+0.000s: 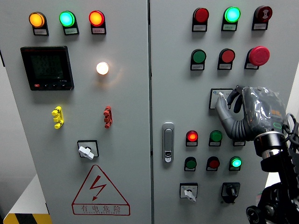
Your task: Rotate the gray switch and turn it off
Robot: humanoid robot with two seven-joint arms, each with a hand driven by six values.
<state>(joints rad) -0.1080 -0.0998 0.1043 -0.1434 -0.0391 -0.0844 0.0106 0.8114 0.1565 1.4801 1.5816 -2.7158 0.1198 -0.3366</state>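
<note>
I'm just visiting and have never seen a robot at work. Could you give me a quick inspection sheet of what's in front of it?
Surface: grey cabinet with two doors, upright, facing the camera.
Job's things: switch plate on the right door, mostly hidden by the hand; knob position cannot be told.
Clutter: lamps, several lit; display; red stop button; yellow clip; red clip; three other rotary switches; door latch; high-voltage sign.
Grippers: right hand at the switch plate, fingers curled there; contact unclear. Left hand not seen.
Cables: black ones beside the right wrist.
Surroundings: striped floor marking at lower left.
</note>
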